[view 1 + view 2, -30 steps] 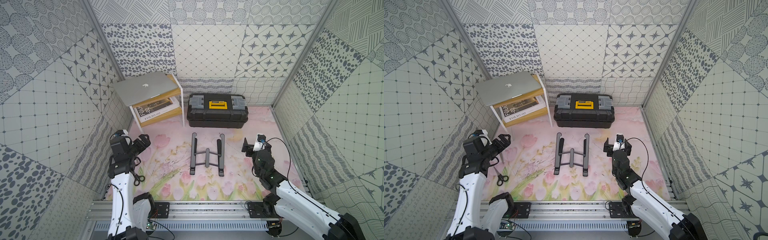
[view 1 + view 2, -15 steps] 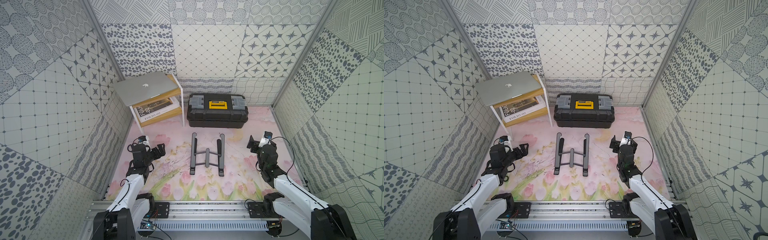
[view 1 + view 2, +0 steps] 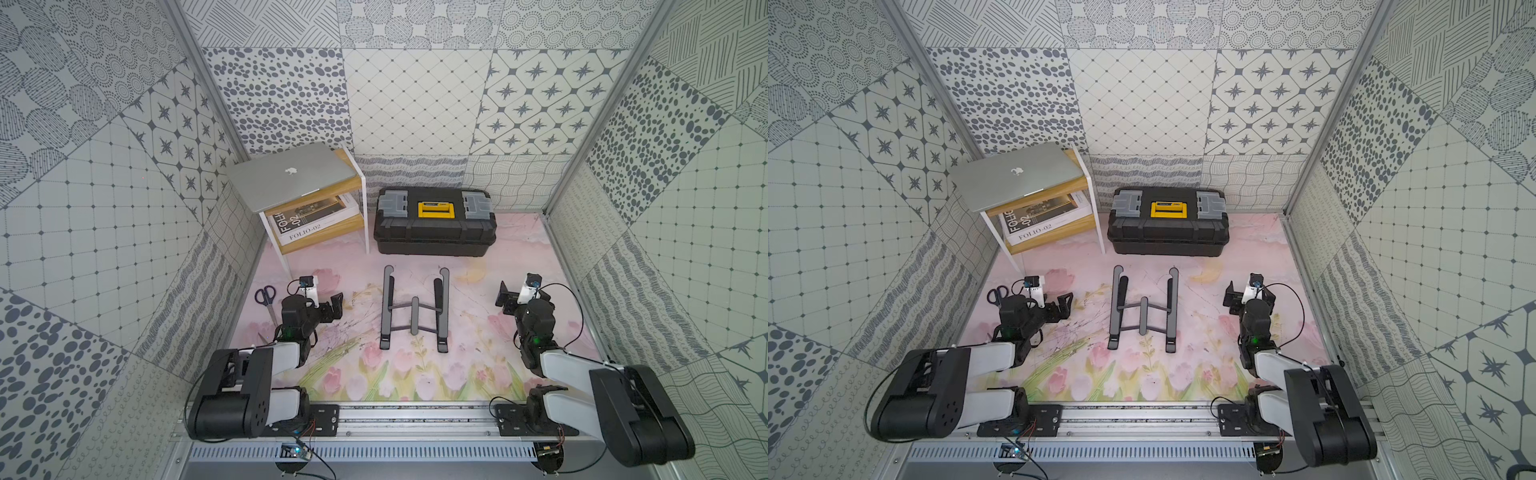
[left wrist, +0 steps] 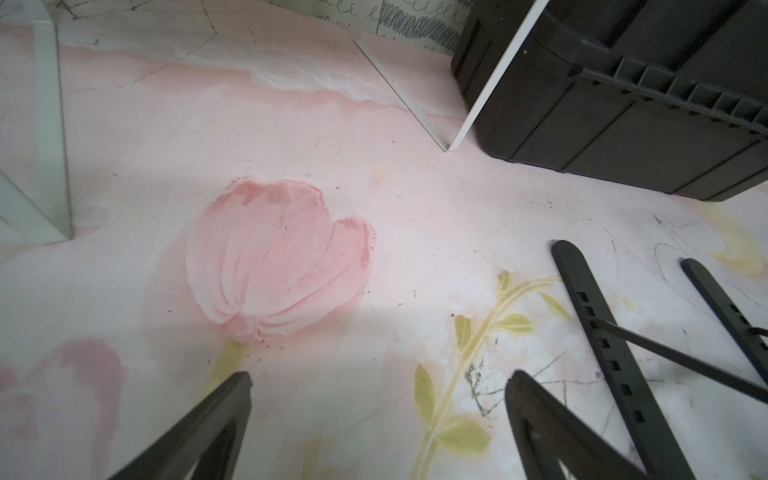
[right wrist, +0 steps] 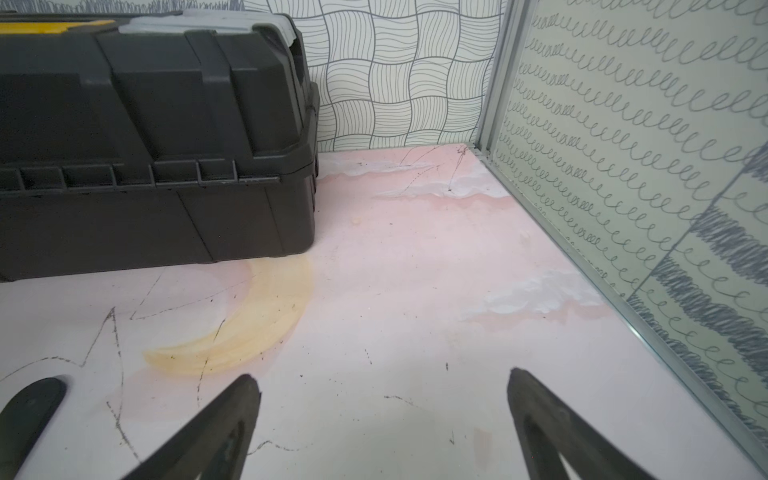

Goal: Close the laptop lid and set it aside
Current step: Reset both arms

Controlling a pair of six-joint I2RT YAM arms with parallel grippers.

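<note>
Now hidden: keys and screen of laptop [image 3: 291, 176], under the shut laptop lid [image 3: 1017, 174]; out of both wrist views.
Laptop place: far left, atop shelf [image 3: 360, 183].
Left gripper [image 4: 380, 381]: fingers apart, empty; dropped low since earlier.
Right gripper [image 5: 382, 378]: fingers apart, empty; spot nearly unchanged, arm folded back.

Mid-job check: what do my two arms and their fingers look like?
The left arm and right arm match: white link shells between bulky black joint housings, a green light on each, thin black cables looping near the wrists. Each wrist carries a white block topped by a small camera. The fingers are matte black wedges tapering to narrow tips.
</note>
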